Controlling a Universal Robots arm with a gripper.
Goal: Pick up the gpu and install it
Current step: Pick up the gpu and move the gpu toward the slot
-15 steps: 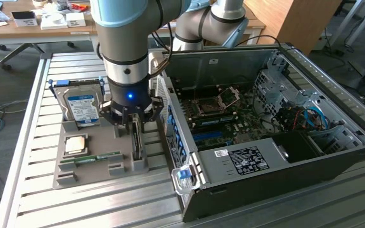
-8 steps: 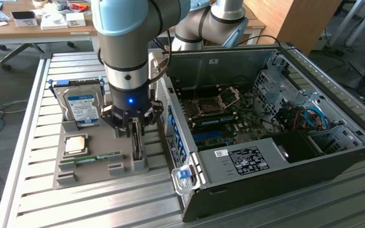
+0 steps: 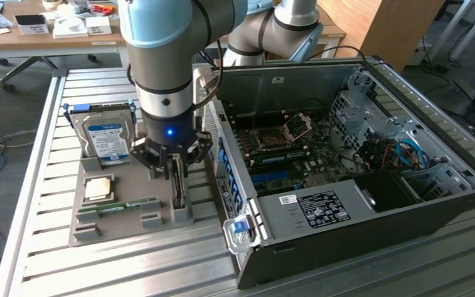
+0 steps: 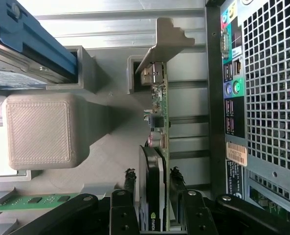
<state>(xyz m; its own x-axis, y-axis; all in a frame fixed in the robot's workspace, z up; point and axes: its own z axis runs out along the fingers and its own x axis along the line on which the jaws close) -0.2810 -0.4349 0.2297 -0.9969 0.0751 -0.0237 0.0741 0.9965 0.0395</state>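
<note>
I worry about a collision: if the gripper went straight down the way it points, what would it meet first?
Likely the gpu: it stands on edge in the gray holder between the open fingers of the gripper, so its top edge would hit the palm, unless fingertips reach the holder first; depth is unclear.

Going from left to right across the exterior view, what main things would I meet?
Hard drive → gpu, standing on edge in the grey holder with the pincer right at it → open computer case.
</note>
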